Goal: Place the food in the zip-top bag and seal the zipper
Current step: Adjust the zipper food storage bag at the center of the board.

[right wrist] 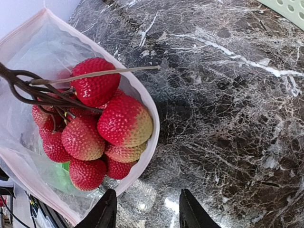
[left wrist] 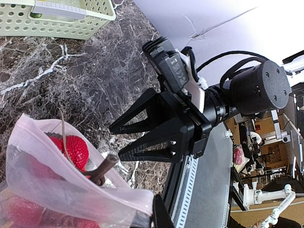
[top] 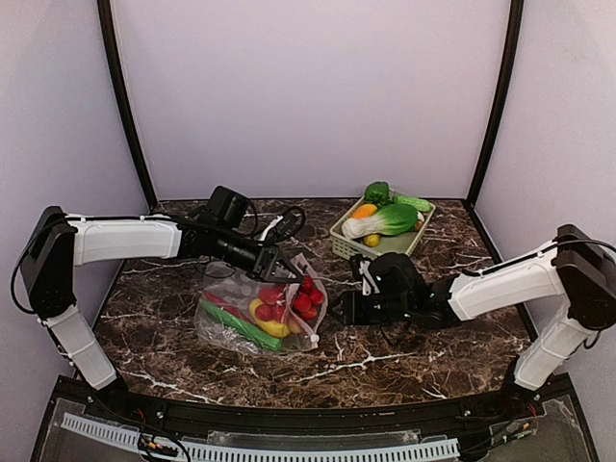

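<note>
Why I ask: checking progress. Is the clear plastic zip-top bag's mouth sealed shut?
No, the clear zip-top bag gapes open, its pink rim circling the bumpy red fruit cluster.

- The overhead view is lit evenly and softly; only faint shadows are cast on the dark table (top: 385, 356).
- Small glints are seen on the clear bag (top: 217, 322).
- In the left wrist view the upper right is blown out white, the lower right blurred.
- In the right wrist view glare is seen on the table at lower centre.
</note>
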